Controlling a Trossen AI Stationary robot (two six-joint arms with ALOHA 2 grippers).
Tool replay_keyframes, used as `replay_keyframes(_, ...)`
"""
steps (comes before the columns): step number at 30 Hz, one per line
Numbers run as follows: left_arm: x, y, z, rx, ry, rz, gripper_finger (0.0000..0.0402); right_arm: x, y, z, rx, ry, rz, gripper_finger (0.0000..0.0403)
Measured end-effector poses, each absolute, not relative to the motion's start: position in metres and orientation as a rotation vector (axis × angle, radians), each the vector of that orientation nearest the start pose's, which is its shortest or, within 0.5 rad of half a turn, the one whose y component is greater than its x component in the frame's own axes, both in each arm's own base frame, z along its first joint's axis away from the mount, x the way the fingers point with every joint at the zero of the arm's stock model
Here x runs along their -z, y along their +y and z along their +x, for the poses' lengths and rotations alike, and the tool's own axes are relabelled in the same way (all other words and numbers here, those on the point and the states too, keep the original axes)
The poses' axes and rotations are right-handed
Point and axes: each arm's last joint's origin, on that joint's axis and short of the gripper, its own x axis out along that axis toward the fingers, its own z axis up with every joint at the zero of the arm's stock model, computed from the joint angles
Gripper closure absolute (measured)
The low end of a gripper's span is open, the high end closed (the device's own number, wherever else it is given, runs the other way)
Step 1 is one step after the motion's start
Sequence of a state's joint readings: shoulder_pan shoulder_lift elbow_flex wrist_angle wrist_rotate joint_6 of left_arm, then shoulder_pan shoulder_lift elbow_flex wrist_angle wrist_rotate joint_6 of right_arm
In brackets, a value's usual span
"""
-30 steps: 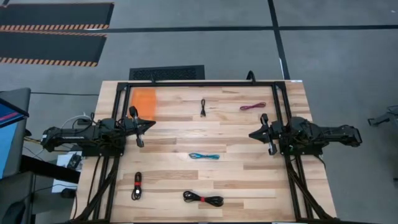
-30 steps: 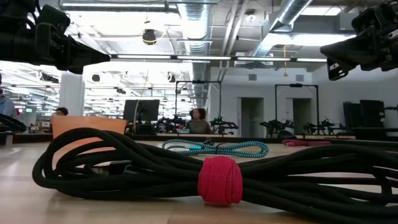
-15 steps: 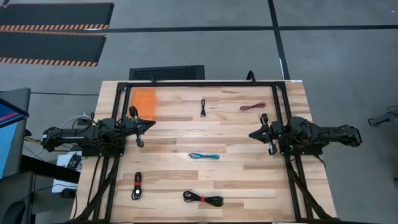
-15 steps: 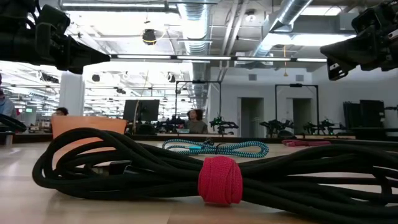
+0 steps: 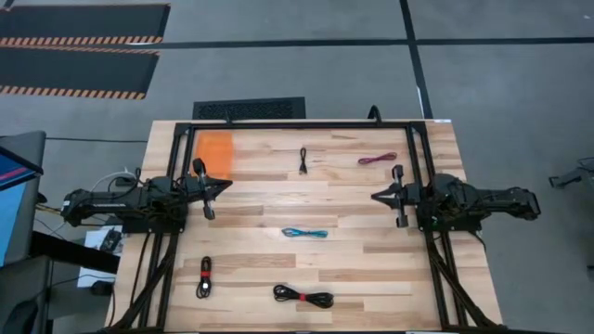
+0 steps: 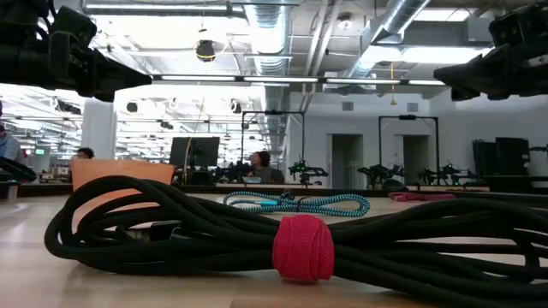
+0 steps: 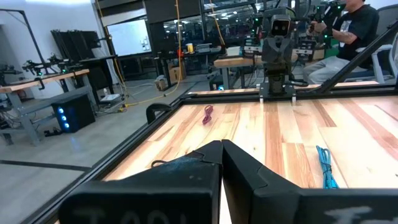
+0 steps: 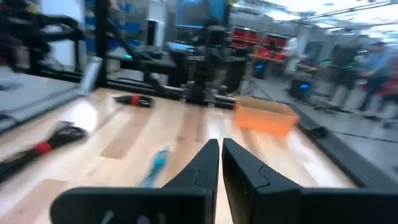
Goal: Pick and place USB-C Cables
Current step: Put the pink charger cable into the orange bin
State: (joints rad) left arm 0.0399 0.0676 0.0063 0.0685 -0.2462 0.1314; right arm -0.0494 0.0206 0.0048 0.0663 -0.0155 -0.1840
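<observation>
Turning at the wrist, right gripper [image 5: 397, 196] has rotated since a moment ago, fingers slightly open and empty.
Left gripper [image 5: 206, 188] waits over its side, fingers closed. All five USB-C Cables lie untouched on the worktop [image 5: 260, 246]; teal cable [image 5: 305, 233] lies nearest the middle, likely first target.

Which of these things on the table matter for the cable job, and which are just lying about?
For the job:
- thin magenta cable coil
- teal braided cable coil
- small black cable bundle
- black cable bundle
- black coil with red tie

Uncertain:
- orange box, perhaps the drop-off

Just lying about:
- nothing else
</observation>
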Motion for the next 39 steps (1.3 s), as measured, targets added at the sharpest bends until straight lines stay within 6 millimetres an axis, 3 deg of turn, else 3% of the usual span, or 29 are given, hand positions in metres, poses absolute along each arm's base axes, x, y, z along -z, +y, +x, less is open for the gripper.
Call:
replay_keyframes(4, -0.168, 0.011, 0.1, -0.287, -0.001, 0.129, 0.0401, -0.178, -0.007, 0.098, 0.136, -0.12, -0.168, 0.0356)
replay_keyframes(14, -0.175, 0.011, 0.1, -0.294, -0.07, 0.175, 0.0401, -0.186, -0.008, 0.096, 0.161, -0.205, -0.157, 0.0356)
replay_keyframes(19, -0.18, 0.011, 0.099, -0.281, -0.128, 0.079, 0.0401, -0.194, -0.01, 0.093, 0.165, -0.317, 0.093, 0.0356)
replay_keyframes(25, -0.179, 0.012, 0.104, -0.303, -0.112, 0.037, 0.0396, -0.19, -0.011, 0.099, 0.189, -0.269, 0.218, 0.0356)
replay_keyframes(31, -0.179, 0.013, 0.116, -0.341, -0.115, 0.0, 0.0343, -0.186, -0.014, 0.109, 0.247, -0.233, 0.29, 0.0356)
replay_keyframes(39, -0.171, 0.02, 0.147, -0.478, 0.014, -0.024, 0.0266, -0.18, -0.016, 0.128, 0.3, -0.123, 0.284, 0.0356)
